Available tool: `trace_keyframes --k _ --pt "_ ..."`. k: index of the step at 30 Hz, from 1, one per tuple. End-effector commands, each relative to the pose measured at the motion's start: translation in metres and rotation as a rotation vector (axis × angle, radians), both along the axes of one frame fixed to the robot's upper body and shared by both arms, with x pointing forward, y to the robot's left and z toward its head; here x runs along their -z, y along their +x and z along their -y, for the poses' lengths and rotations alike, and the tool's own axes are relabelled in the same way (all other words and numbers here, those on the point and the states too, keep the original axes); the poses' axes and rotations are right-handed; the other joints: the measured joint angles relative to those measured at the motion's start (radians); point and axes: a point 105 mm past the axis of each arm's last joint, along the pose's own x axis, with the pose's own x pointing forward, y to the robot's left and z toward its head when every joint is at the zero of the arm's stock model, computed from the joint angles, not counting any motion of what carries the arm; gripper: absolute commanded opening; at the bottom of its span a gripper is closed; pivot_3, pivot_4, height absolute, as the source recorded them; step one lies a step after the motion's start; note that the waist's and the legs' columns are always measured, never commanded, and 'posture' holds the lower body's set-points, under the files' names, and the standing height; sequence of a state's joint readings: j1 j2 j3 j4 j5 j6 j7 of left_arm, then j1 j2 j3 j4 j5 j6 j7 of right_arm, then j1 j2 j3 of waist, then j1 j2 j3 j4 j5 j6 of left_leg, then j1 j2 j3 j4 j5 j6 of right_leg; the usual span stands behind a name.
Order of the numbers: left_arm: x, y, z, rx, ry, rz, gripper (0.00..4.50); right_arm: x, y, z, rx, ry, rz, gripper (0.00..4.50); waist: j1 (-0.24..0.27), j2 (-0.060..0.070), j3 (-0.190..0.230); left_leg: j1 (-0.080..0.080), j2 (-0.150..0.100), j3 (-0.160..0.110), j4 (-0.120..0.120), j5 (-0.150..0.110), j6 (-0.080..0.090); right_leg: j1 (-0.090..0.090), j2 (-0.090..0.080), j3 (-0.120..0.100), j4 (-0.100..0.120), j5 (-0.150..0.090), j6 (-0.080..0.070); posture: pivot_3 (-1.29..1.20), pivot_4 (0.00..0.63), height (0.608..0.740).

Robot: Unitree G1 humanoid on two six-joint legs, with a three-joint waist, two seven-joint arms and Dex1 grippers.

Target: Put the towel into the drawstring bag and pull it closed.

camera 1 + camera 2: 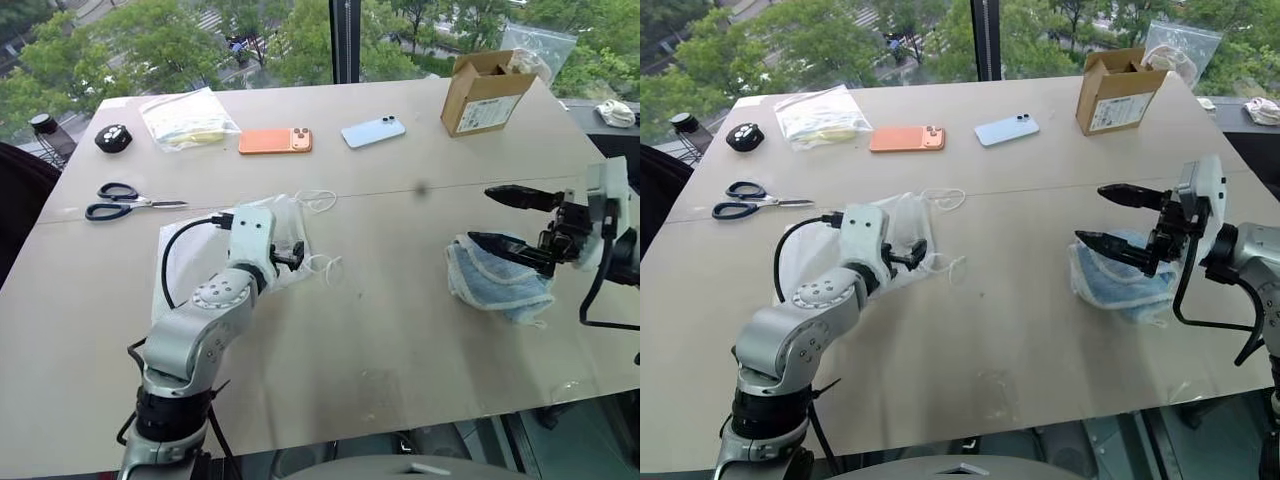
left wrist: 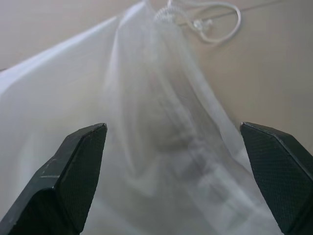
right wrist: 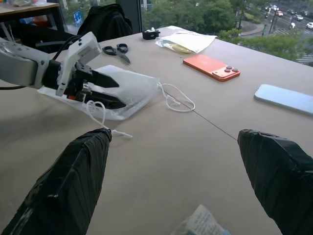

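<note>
Left eye view: the translucent white mesh drawstring bag (image 1: pixel 285 235) lies flat on the tan bench (image 1: pixel 380 300), with the left gripper (image 1: pixel 293 256) spread wide over it, empty. The small light blue fluffy towel (image 1: pixel 497 280) sits crumpled well to the right, beneath the right gripper (image 1: pixel 497 216), whose fingers are also spread.

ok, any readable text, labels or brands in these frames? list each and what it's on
Cardboard box: a white printed label on its front, too small to read.
Orange phone and light blue phone: backs up, no legible brand or mark.
Clear zip bag: no legible print.
No other text can be read.
</note>
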State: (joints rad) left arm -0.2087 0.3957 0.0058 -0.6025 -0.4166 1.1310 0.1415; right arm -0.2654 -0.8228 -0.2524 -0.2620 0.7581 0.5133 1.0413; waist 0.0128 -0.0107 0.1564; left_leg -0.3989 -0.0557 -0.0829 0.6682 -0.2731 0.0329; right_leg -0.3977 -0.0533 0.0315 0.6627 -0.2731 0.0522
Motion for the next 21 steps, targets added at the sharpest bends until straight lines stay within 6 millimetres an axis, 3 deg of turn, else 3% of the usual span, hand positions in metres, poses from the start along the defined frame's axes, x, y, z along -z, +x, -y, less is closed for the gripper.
trace_keyframes --k 1,8,13,17,21 --pt "-0.003 -0.009 -0.007 -0.029 0.076 0.008 4.50 -0.010 -0.004 -0.002 -0.012 0.011 0.040 4.45 0.002 0.000 0.000 0.000 0.000 0.000 0.000 0.000 0.000 0.000 0.000 0.000 0.000 0.000 0.000 0.00 0.150 0.740" --pt "0.006 -0.030 -0.027 0.213 0.400 0.039 4.50 -0.011 -0.003 -0.004 -0.012 0.029 0.044 4.45 -0.001 0.001 0.000 0.001 0.000 0.000 -0.001 0.000 0.000 0.000 0.000 0.001 0.000 0.000 0.000 0.00 0.150 0.740" --pt "-0.002 -0.024 -0.060 0.374 0.712 0.124 4.50 -0.010 -0.002 -0.006 -0.010 0.043 0.042 4.45 0.003 0.003 0.000 0.001 0.000 0.000 -0.003 0.000 0.000 0.000 -0.001 0.000 -0.001 0.000 -0.001 0.00 0.150 0.740" --pt "-0.022 -0.011 -0.084 0.480 1.050 0.285 4.50 -0.010 -0.002 -0.007 -0.004 0.060 0.044 4.45 0.002 0.003 0.000 0.001 0.000 0.000 -0.004 0.000 0.000 0.000 -0.002 -0.001 -0.002 0.000 -0.001 0.00 0.150 0.740" --pt "-0.060 -0.002 -0.085 0.518 1.270 0.549 4.50 -0.009 -0.002 -0.008 0.003 0.068 0.046 4.45 0.003 0.003 0.000 0.001 0.000 0.000 -0.007 -0.001 0.001 -0.001 -0.003 0.000 -0.003 0.000 -0.001 0.00 0.150 0.740"
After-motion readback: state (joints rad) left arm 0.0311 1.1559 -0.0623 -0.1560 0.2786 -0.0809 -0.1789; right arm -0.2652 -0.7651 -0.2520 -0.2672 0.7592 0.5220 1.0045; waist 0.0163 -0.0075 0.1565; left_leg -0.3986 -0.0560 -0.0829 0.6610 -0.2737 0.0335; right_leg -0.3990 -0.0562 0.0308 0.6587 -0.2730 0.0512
